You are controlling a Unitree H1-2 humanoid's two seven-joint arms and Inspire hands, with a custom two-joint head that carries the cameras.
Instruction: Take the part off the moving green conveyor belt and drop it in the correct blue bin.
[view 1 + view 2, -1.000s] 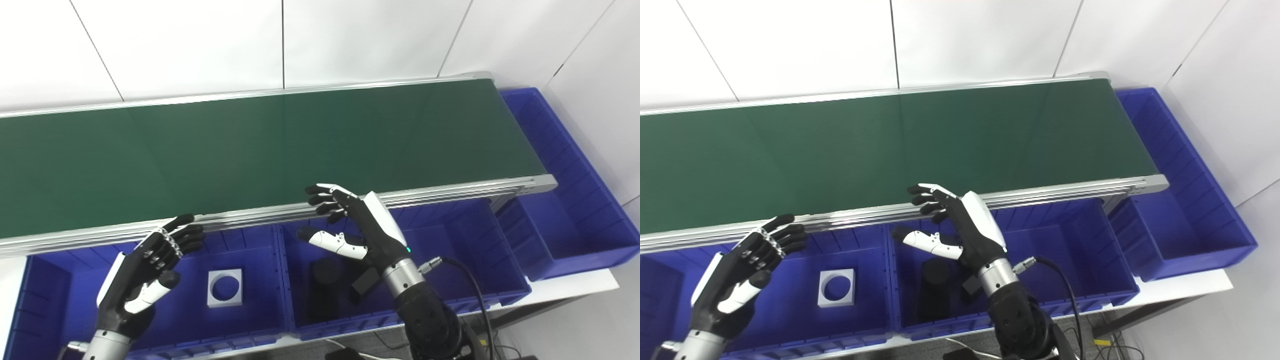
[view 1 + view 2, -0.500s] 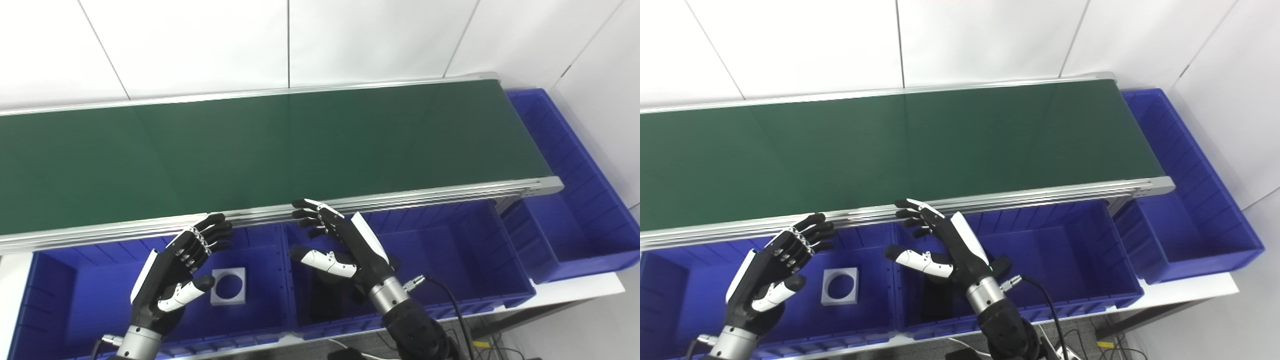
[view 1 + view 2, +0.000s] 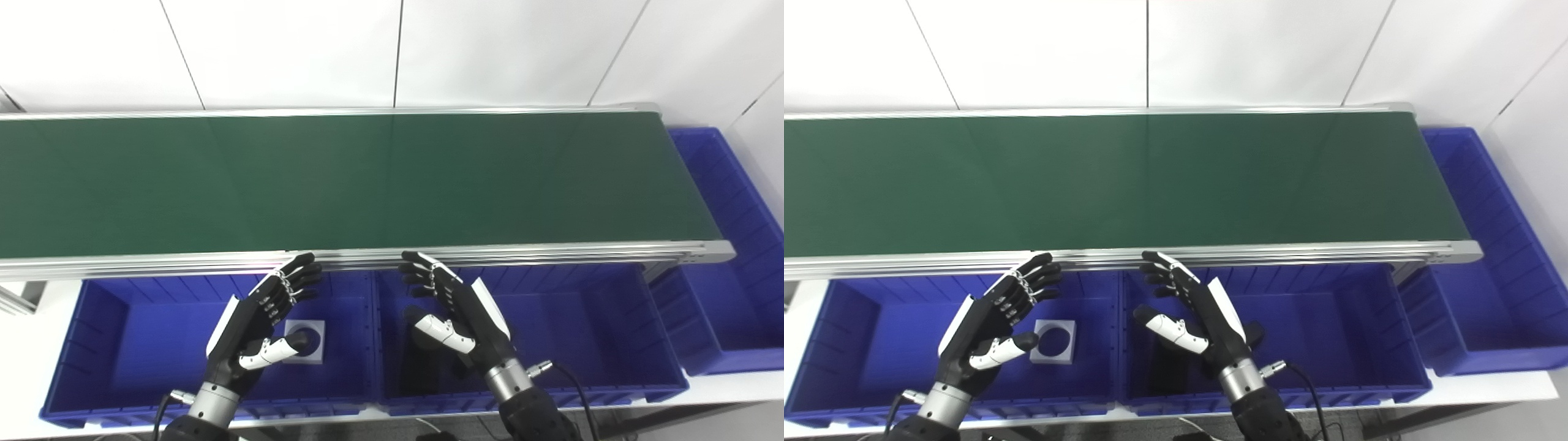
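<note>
Blue bins (image 3: 1482,343), three, two spread hands (image 3: 986,331)

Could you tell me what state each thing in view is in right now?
Left hand: open, holding nothing, over the left bin.
Right hand: open, holding nothing, over the middle bin.
Green conveyor belt: no part on it.
Left bin: holds a white square part with a round hole.
Middle bin: holds dark parts.
Right bin: nothing visible inside.
</note>
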